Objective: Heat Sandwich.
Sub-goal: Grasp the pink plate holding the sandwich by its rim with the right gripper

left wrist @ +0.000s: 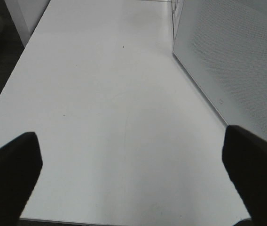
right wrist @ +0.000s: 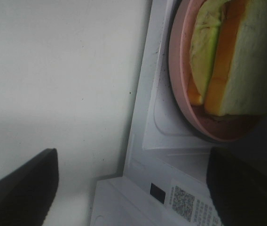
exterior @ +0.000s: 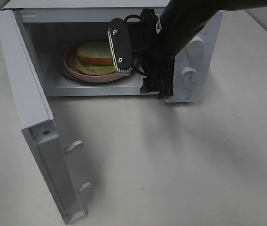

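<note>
Inside the open microwave (exterior: pixel 194 66), the sandwich (exterior: pixel 96 54) laid on a pink plate (exterior: pixel 84 75), right arm (exterior: pixel 185 19) stretched down to the oven mouth, right gripper (right wrist: pixel 133 188) turned sideways near the plate, jaws held apart, nothing clasped, left gripper (left wrist: pixel 133 174) spread wide over the table (left wrist: pixel 100 94)

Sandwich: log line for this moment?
sandwich on pink plate inside microwave | door open | right gripper jaws open, empty | left gripper jaws open
</note>
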Controlling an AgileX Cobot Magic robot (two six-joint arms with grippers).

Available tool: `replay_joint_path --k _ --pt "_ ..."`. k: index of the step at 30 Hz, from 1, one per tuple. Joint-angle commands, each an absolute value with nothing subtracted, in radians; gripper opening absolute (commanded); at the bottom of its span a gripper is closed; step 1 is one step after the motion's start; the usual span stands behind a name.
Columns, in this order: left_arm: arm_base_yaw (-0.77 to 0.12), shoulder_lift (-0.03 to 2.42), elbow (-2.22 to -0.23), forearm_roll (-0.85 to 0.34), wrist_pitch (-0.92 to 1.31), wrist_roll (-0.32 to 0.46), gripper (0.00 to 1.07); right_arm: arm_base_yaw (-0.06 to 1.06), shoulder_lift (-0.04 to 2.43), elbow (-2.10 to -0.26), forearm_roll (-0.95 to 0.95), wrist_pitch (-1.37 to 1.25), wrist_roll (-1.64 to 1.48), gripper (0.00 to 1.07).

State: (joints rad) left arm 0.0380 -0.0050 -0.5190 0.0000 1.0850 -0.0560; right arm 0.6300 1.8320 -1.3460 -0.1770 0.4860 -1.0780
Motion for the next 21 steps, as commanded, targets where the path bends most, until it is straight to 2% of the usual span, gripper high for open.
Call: replay_joint_path --k 1,21 --pt "0.040 -0.021 -0.517 -0.010 1.071 -0.058 1.00 0.631 1.863 -1.374 -0.176 0.465 -1.091 0.82" --pt "0.040 -0.021 -0.517 -0.010 1.071 -0.058 1.00 0.631 2.110 -1.619 -0.184 0.462 -1.065 0.80"
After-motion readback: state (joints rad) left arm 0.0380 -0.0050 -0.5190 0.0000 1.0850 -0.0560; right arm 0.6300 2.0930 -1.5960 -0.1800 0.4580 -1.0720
